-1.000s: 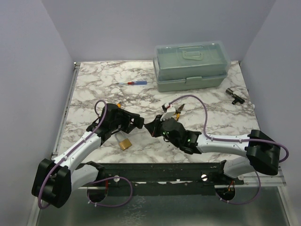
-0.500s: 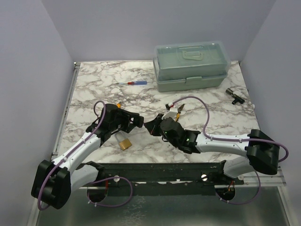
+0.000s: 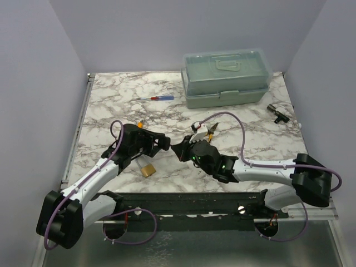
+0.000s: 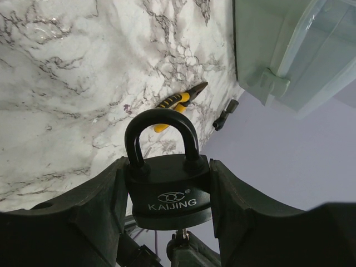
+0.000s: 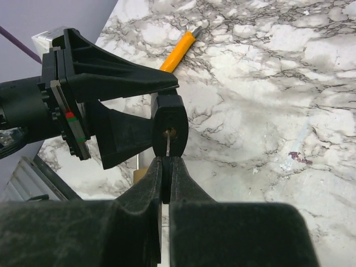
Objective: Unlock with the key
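Silver-grey flat metal key (image 5: 167,146), pinched lengthwise in the right jaws, points into the matte black padlock (image 5: 169,125); left jaws clamp that padlock.

At the base of the black padlock (image 5: 169,125), the key (image 5: 167,143) is all but hidden between the closed fingers of the right gripper (image 5: 167,167); behind the padlock's shackle, yellow-handled pliers (image 4: 177,103) are partly blocked, and the toolbox (image 4: 278,50) beyond runs off-frame.

Left jaws wide, right jaws tight
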